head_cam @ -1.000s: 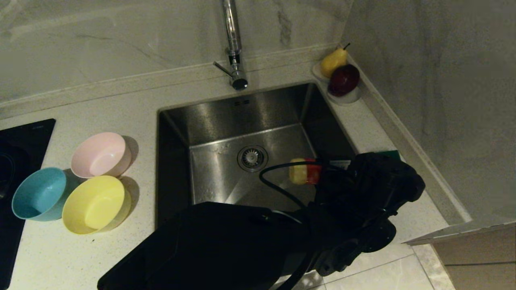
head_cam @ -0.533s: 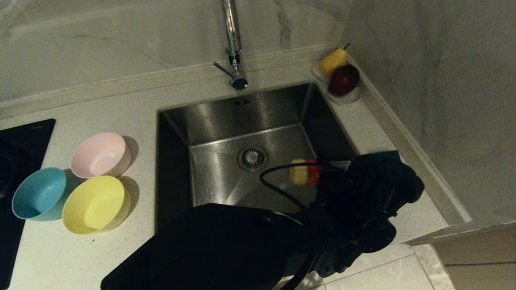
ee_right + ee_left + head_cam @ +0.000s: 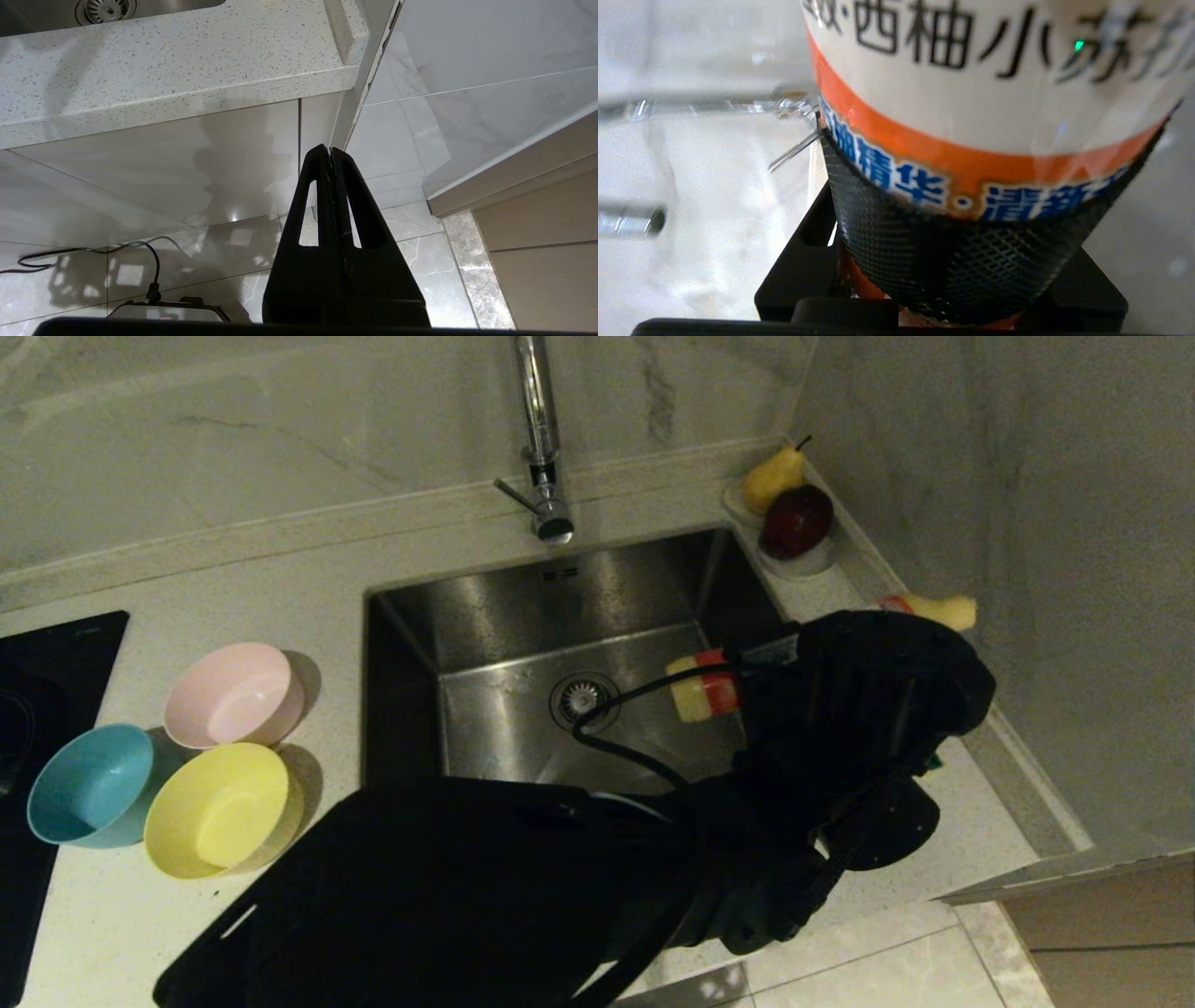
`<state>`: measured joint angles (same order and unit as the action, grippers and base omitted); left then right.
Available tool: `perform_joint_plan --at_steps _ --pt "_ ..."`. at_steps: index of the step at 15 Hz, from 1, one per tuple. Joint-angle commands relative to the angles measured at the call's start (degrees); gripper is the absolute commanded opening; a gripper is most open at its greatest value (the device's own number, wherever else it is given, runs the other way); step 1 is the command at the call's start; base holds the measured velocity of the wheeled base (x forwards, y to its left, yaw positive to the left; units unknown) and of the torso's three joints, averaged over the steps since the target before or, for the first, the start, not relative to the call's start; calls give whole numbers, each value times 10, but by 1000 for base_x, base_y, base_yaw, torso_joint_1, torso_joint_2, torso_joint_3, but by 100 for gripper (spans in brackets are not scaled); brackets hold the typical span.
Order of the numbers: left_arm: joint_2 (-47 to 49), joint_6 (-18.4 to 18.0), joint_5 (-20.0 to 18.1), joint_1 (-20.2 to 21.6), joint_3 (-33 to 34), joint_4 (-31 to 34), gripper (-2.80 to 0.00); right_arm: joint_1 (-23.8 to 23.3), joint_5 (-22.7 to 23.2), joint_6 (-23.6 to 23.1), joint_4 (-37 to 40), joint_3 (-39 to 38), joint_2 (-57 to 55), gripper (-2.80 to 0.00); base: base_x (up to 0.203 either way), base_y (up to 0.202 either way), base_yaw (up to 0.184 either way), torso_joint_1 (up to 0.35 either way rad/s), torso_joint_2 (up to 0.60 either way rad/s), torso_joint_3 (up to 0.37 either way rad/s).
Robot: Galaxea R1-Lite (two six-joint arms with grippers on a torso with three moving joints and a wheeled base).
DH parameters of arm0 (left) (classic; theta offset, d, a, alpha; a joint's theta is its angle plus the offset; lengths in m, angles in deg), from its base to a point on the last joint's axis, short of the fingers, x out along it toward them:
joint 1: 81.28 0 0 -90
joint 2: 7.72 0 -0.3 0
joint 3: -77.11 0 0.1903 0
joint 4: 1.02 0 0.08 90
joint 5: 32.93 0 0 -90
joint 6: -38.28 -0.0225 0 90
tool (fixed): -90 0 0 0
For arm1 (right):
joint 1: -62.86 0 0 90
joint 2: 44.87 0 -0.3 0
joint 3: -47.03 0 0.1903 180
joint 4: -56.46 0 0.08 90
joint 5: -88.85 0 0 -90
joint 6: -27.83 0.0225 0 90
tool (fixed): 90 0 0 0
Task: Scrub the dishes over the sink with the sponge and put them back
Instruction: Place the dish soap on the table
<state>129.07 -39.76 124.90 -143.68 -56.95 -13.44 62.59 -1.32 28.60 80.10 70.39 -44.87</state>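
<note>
Speckled pale stone counter (image 3: 308,574) runs below grey-veined marble walls, and the square brushed-steel sink (image 3: 523,616) with its round drain strainer sits at frame centre under the tall chrome tap (image 3: 541,439). At the left edge the pale pink bowl (image 3: 233,695), light blue bowl (image 3: 89,784) and yellow bowl (image 3: 219,807) cluster together, empty. A yellow pear (image 3: 773,476) and dark red apple (image 3: 795,521) rest on white saucers in the upper right corner. A sliver of dark green sponge (image 3: 932,763) peeks from behind the black arm at right.

Only the left wrist view reveals Chinese lettering on the cream, orange-banded bottle (image 3: 985,116). The left gripper (image 3: 966,270) is half-spread and clamped around it. The right wrist view alone shows the right gripper (image 3: 331,156) pressed together, empty, held out in front of the counter above glossy floor tiles.
</note>
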Motion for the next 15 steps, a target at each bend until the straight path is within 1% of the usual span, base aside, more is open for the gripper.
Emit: perform_joint_plan --at_steps 1,2,3,5,6,7,8,10,13,14,15 --pt "-55 39 -4 0 0 -3 -280 0 0 0 0 -1 0 -280 0 0 0 0 0 0" --pt "-72 56 -12 -1 -1 -2 -280 0 0 -1 0 0 0 -280 0 0 0 0 0 0" --pt "-89 76 -29 -1 -1 -1 -280 0 0 0 0 0 0 -280 0 0 0 0 0 0" --pt "-122 122 -92 -1 -2 3 -280 0 0 0 0 0 0 -280 0 0 0 0 0 0" --pt "-140 139 -124 0 -3 7 -280 0 0 -1 0 0 0 -280 0 0 0 0 0 0" --pt "-162 161 -149 -1 -3 15 -280 0 0 0 0 0 0 -280 0 0 0 0 0 0" --pt "-184 188 -164 -1 -3 28 -280 0 0 0 0 -1 0 -280 0 0 0 0 0 0" --pt "-235 245 -188 0 -4 75 -280 0 0 0 0 0 0 -280 0 0 0 0 0 0" --pt "-316 344 -236 5 -4 163 -280 0 0 0 0 -1 0 -280 0 0 0 0 0 0" --pt "-344 373 -258 8 -4 187 -280 0 0 0 0 -1 0 -280 0 0 0 0 0 0" --pt "-367 391 -274 13 -4 210 -280 0 0 0 0 0 0 -280 0 0 0 0 0 0"
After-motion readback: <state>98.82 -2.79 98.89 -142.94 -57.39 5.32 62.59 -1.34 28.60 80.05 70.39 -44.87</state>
